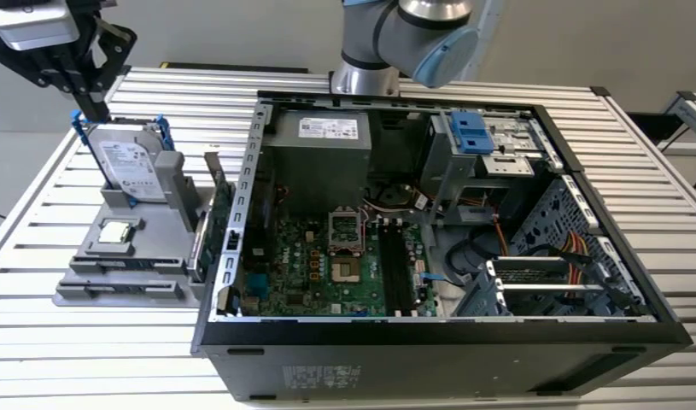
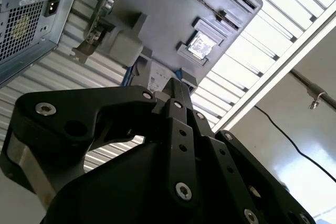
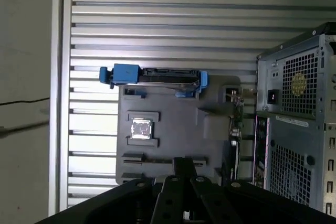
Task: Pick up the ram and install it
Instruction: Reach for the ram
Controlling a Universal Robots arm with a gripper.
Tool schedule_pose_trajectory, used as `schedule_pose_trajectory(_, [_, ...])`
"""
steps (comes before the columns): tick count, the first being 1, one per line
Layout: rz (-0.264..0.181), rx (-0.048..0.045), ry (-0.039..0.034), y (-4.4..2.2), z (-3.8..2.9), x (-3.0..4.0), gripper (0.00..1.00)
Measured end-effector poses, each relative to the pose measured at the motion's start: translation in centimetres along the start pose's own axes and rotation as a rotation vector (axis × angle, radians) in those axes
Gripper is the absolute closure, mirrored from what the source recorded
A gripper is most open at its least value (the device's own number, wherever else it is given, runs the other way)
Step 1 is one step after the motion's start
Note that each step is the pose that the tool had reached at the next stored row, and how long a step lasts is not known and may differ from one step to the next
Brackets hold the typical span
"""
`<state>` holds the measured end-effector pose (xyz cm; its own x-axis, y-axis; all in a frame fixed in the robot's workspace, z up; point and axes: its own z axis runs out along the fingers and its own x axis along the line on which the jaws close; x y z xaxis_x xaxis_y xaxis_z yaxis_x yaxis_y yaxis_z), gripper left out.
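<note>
1. We see a slatted metal counter (image 1: 85, 359) carrying an open computer case (image 1: 439, 329) lying on its side. Its green motherboard (image 1: 313, 265) faces up.
2. A grey holder (image 1: 119, 295) sits on the counter just beside the case, on the exterior view's left.
3. A silver hard drive (image 1: 131, 162) with a blue bracket stands upright at the far end of the holder. A small square processor chip (image 1: 118, 231) lies flat in the holder's middle.
4. The ram (image 1: 137, 266) appears to us as a thin dark strip. It sits on edge in a slot at the near end of the holder, in front of the processor chip.
5. The black gripper (image 1: 97, 109) hangs high over the middle of the holder, its tip on the near side of the hard drive and well apart from the ram.
6. The fingers (image 2: 176, 90) look clenched together and carry nothing.
7. In the first wrist view we look down past the gripper (image 3: 184, 163) onto the holder (image 3: 173, 124), the hard drive's top edge (image 3: 157, 76) and the processor chip (image 3: 140, 128).
</note>
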<state>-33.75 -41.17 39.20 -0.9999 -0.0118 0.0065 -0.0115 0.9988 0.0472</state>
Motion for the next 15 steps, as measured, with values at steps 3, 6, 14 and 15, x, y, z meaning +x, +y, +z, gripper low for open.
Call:
schedule_pose_trajectory(3, [0.001,0.0001,-0.0001,-0.2,-0.01,0.09,1.0])
schedule_pose_trajectory(6, [0.004,-0.0001,-0.0002,-0.37,0.0,0.17,1.0])
schedule_pose_trajectory(14, [0.023,-0.0002,-0.0011,-0.82,0.02,0.42,1.0])
schedule_pose_trajectory(15, [0.027,-0.0002,-0.0013,-0.87,0.02,0.45,1.0])
